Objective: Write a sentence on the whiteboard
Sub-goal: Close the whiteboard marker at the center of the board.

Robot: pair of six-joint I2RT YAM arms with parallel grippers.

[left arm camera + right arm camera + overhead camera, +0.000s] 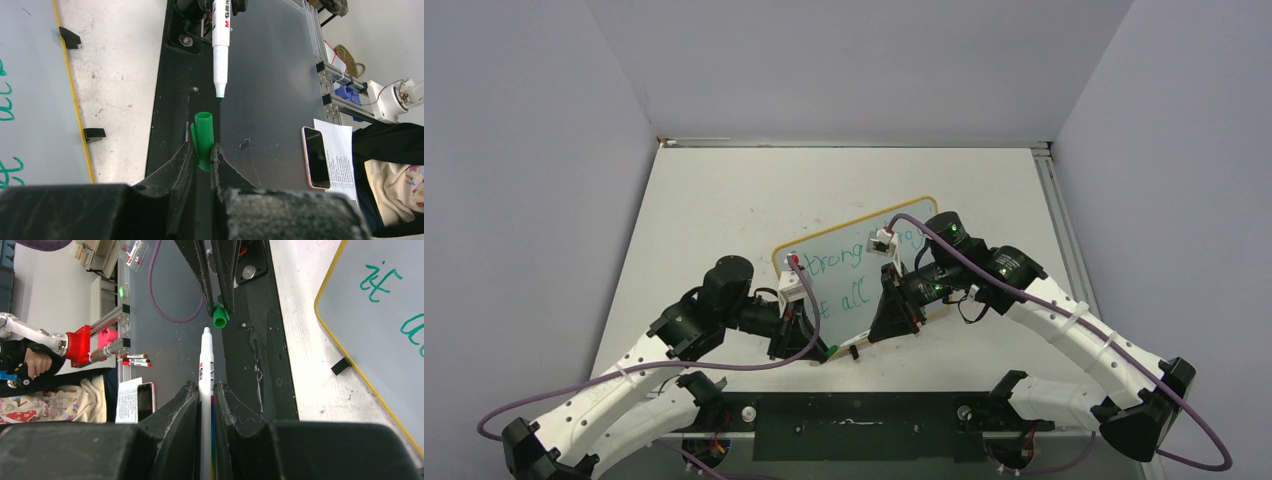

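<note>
The whiteboard [849,255], with its yellow-orange frame, lies mid-table and bears the green sentence [839,270] in two lines. My left gripper [819,350] is shut on the green marker cap [203,135], whose open end points at the marker tip. My right gripper [894,330] is shut on the white marker [206,365], whose green tip [219,98] sits a short gap from the cap [219,318]. Both grippers meet at the board's near edge, above the black base plate [270,75]. Parts of the lettering show in the left wrist view [10,105] and the right wrist view [380,282].
Two small black clips [94,133] sit on the board's near long edge. Beyond the table's near edge are a phone [316,156] on paper, spare markers [135,360] and a person's clothing. Grey walls enclose the table on three sides.
</note>
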